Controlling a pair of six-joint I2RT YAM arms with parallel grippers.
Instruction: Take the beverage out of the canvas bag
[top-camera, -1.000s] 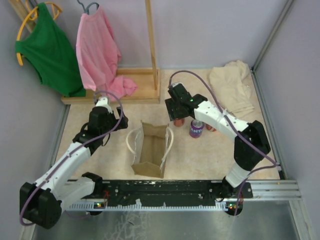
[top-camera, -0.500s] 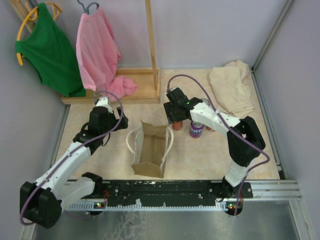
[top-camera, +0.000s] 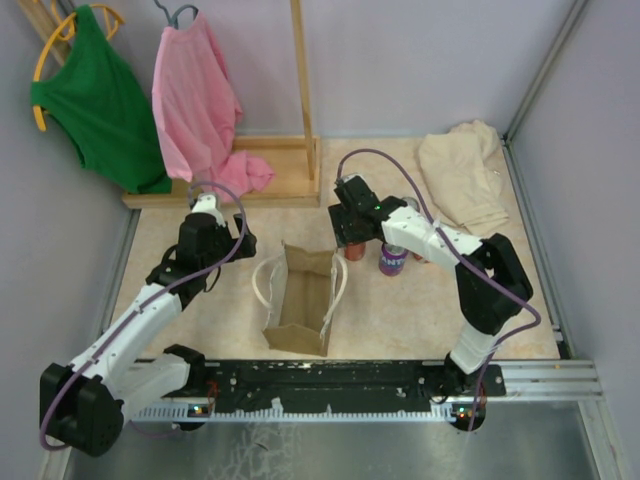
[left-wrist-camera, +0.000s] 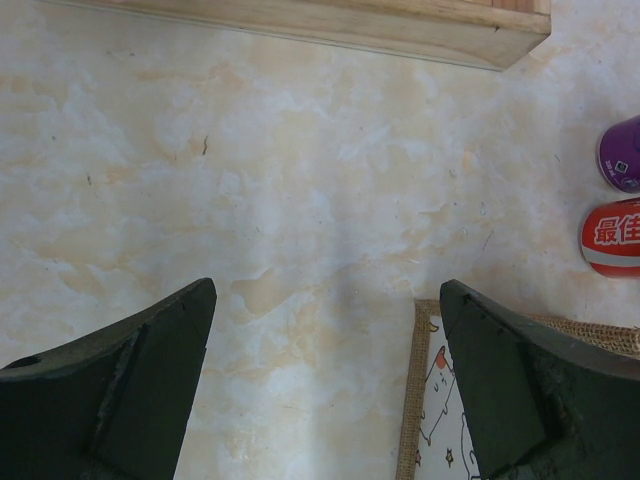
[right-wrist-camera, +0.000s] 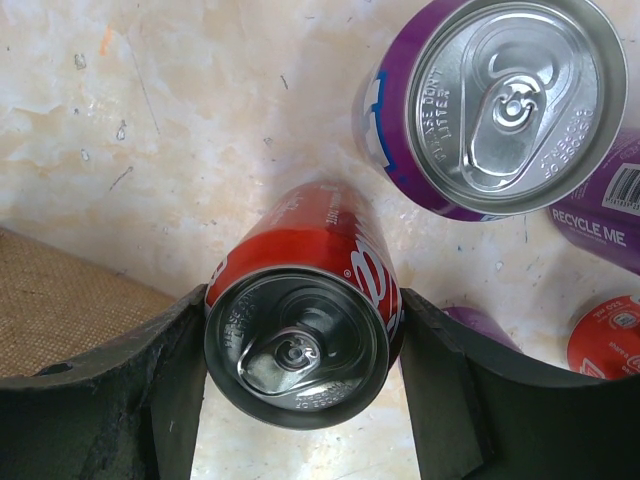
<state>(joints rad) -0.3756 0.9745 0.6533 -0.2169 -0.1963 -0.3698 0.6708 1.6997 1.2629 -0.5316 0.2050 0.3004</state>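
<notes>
Your right gripper (right-wrist-camera: 302, 320) clamped on red can (right-wrist-camera: 310, 250) (upright, just beside canvas bag (top-camera: 300, 300)), left gripper (left-wrist-camera: 327, 295) wide open, empty.

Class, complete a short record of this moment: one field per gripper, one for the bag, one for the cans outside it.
Left gripper: open, empty, over the table
Right gripper: shut on upright red can, outside the bag
Canvas bag: mouth open, nothing visible inside
Other cans: purple can upright beside the red can

Canvas bag (top-camera: 300, 300): frame centre, mouth open
Right gripper (top-camera: 352, 242): above-right of bag, over red can (top-camera: 357, 253)
Purple can (top-camera: 392, 260): just right of red can
</notes>
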